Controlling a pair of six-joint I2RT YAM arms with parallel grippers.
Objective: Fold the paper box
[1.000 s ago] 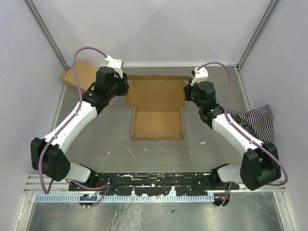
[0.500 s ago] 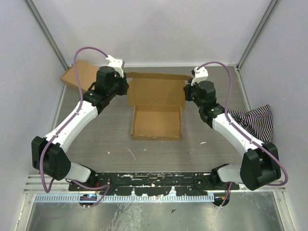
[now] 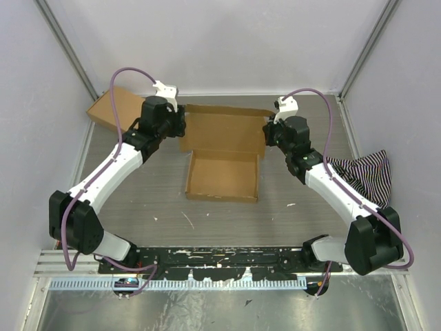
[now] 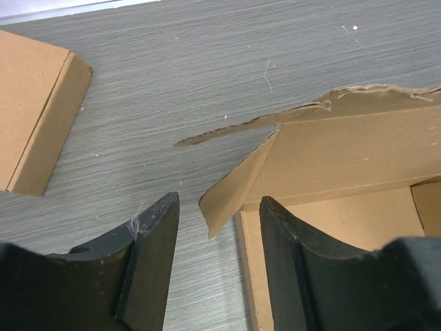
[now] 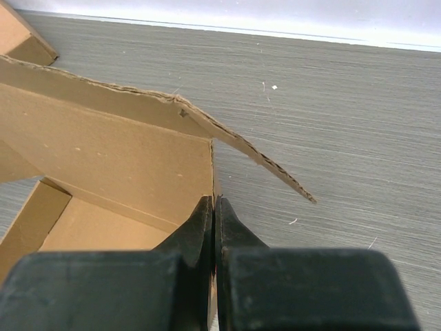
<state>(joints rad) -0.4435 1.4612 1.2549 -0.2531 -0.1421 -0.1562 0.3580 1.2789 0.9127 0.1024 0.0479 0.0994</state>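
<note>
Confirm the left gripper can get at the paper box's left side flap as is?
Probably yes. The left gripper is open, and the side flap of the paper box lines up with the gap between its fingers, with nothing between them. The right gripper pinches the opposite wall.

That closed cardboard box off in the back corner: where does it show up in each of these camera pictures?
Top external: the closed box lies in the upper left of the picture.
Left wrist: the closed box is at the left edge, partly cut off.
Right wrist: only a corner of the closed box shows, top left.
Shared landmark: the open paper box, seen in all three.
</note>
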